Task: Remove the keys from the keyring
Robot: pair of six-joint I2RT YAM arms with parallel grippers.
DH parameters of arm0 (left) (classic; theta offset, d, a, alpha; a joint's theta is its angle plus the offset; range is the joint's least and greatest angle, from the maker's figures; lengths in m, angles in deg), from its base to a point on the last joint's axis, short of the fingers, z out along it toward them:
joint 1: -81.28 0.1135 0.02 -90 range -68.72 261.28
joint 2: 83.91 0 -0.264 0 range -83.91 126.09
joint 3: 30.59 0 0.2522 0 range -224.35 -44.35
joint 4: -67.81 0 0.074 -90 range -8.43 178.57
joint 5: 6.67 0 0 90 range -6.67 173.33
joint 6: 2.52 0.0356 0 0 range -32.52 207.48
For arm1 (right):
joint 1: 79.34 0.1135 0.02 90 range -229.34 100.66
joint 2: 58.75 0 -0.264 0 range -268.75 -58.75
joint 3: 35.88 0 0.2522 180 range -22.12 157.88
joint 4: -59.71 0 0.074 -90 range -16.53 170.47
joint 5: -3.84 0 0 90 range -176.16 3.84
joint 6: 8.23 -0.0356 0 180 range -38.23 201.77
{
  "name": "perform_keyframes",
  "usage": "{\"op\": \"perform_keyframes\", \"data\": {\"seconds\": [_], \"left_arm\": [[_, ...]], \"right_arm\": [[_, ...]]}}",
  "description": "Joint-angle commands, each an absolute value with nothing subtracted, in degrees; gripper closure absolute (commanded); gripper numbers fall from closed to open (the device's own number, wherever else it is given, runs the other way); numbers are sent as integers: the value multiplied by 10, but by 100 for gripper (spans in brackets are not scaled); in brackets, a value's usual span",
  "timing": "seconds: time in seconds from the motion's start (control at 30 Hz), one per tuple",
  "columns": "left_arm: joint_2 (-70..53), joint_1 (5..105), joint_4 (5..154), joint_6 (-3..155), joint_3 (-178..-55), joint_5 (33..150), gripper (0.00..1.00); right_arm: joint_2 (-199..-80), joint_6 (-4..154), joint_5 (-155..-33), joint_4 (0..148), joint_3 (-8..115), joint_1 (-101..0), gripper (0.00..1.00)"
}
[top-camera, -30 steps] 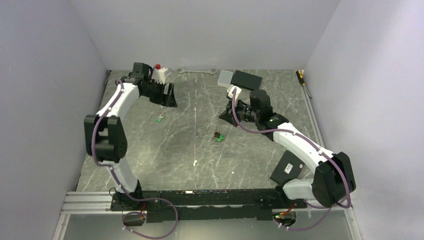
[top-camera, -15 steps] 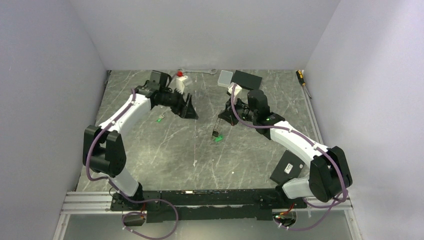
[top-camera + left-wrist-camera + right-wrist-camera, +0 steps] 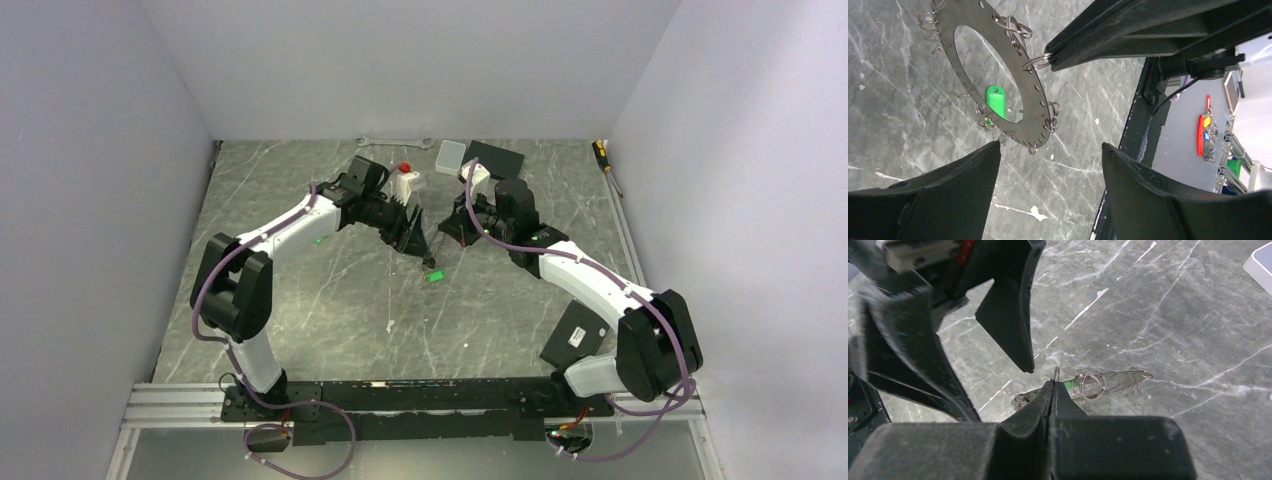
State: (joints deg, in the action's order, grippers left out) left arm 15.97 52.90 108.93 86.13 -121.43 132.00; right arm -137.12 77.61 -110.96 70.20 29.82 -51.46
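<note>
**Keyring held aloft; left arm newly arrived.**
Top: my left gripper (image 3: 420, 243), jaws apart and empty, has swung in just beside the right gripper (image 3: 452, 233). Left wrist: flat grey perforated metal keyring (image 3: 1034, 102) hangs from the right gripper; a green-headed key (image 3: 996, 100) shows through its hole. Right wrist: jaws closed on a small wire split ring (image 3: 1055, 374). I judge key removal can start.

Grey marbled table (image 3: 300, 300). Wrench (image 3: 395, 141) at far edge. Right of wrench: white box (image 3: 451, 154), then black box (image 3: 495, 158), screwdriver (image 3: 603, 157) farthest. Nearer than wrench, mid-table: green key (image 3: 434, 276).
</note>
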Motion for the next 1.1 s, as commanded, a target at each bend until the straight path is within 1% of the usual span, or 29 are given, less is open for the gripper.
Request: {"op": "perform_keyframes", "data": {"seconds": [0.0, 0.27, 0.33, 0.4, 0.5, 0.57, 0.67, 0.83, 0.97, 1.03, 1.07], "left_arm": [[176, 516, 1041, 831, -1236, 1283, 26], [190, 508, 1022, 818, -1237, 1232, 42], [193, 508, 1017, 810, -1240, 1230, 42], [197, 508, 1008, 801, -1243, 1239, 39], [200, 507, 993, 785, -1243, 1258, 38], [204, 507, 989, 779, -1246, 1260, 38], [208, 505, 990, 779, -1251, 1248, 42], [210, 501, 995, 786, -1248, 1227, 58], [208, 501, 998, 793, -1248, 1225, 78], [208, 501, 997, 798, -1249, 1234, 93], [207, 501, 1001, 804, -1252, 1237, 98]], "right_arm": [[-1368, 759, -1110, 656, 299, -517, 100], [-1370, 755, -1127, 656, 300, -517, 100], [-1372, 753, -1132, 654, 299, -517, 100], [-1376, 750, -1134, 651, 297, -517, 100], [-1380, 748, -1134, 650, 296, -517, 100], [-1379, 747, -1132, 649, 296, -517, 100], [-1378, 746, -1135, 649, 296, -517, 100], [-1376, 745, -1138, 648, 296, -517, 100], [-1377, 747, -1139, 650, 299, -517, 100], [-1377, 749, -1137, 654, 301, -517, 100], [-1376, 751, -1136, 660, 303, -517, 100]]}}
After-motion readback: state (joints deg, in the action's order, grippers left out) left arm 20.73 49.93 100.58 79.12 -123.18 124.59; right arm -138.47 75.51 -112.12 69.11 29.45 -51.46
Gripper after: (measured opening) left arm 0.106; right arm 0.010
